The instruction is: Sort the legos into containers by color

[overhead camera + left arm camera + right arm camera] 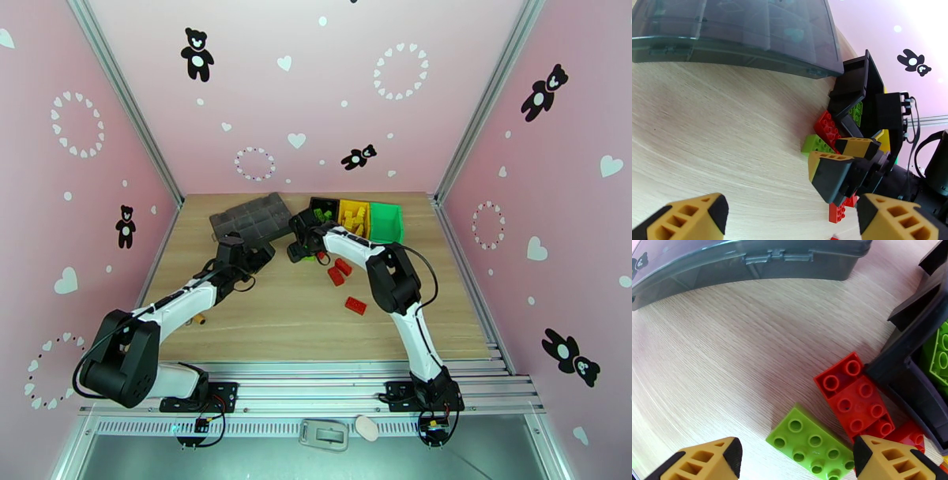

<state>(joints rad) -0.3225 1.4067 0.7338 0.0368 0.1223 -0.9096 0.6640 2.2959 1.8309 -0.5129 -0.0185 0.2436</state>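
Note:
The three containers stand in a row at the back: black bin (pixel 322 208), yellow bin (pixel 353 215), green bin (pixel 386 222). My right gripper (pixel 303 243) hangs open just in front of the black bin (pixel 908 370). A light green lego (pixel 809 441) lies flat between its fingertips (pixel 711 459), with a red lego (pixel 853 398) beside it against the bin wall. Green legos (pixel 940 354) lie inside the black bin. My left gripper (pixel 257 257) is open and holds nothing, left of the right gripper (pixel 841 162). More red legos (pixel 340 271) lie on the table.
A dark-grey organizer box (pixel 251 217) lies closed at the back left, close behind both grippers. One red brick (pixel 355 305) sits alone mid-table. A small tan object (pixel 197 320) lies by the left arm. Bare wood (pixel 711 130) spreads to the left.

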